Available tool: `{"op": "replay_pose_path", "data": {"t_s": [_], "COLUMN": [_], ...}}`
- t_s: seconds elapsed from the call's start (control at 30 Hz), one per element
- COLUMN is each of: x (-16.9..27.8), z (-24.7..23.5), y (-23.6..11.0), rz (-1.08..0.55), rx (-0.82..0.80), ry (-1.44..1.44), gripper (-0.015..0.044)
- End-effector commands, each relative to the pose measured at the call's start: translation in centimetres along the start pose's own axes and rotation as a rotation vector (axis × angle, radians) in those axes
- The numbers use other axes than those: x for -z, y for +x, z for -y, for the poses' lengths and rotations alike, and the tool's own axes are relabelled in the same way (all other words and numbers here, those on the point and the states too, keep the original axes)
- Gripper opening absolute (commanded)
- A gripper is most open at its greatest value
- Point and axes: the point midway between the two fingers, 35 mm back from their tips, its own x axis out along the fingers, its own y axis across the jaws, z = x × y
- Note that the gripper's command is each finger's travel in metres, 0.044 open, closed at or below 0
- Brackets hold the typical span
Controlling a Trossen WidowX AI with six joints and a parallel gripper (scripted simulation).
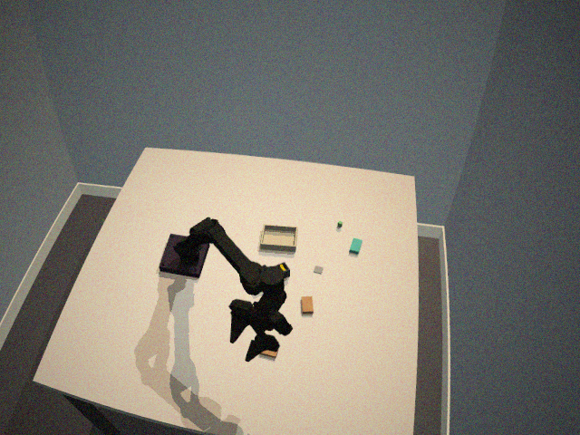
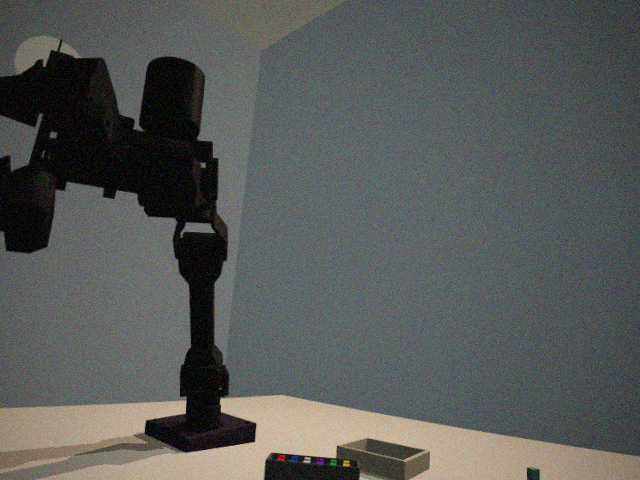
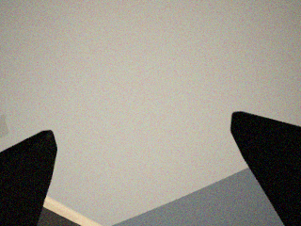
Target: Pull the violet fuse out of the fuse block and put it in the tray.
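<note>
Violet fuse (image 2: 320,460) seated in fuse block (image 2: 310,469), fourth slot of six-fuse row, near surface (image 1: 365,327) middle. My tool (image 1: 244,341) released, holding nothing, high above table; I judge move across to above block needed before descent.

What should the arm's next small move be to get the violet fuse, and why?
Probably move the open black parallel-jaw gripper across to above the small violet fuse in the dark rectangular fuse block. The wrist view shows only table and wall between its widely spread fingers, so it holds nothing and is not yet over the block.
</note>
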Motion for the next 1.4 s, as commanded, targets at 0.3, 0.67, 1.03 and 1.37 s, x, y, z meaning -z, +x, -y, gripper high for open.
{"op": "replay_pose_path", "data": {"t_s": [0.3,0.67,1.03,1.37], "x": [-2.7,2.3,15.0,24.8], "z": [-8.4,-17.2,-19.7,-17.6], "y": [-9.8,-25.2,-38.0,-42.9], "rz": [0.365,0.91,1.478,1.832], "rx": [-0.286,-0.595,-0.864,-1.053], "ry": [-0.563,-1.257,-1.846,-2.147], "gripper": [0.0138,0.0071,0.0071,0.0071]}}
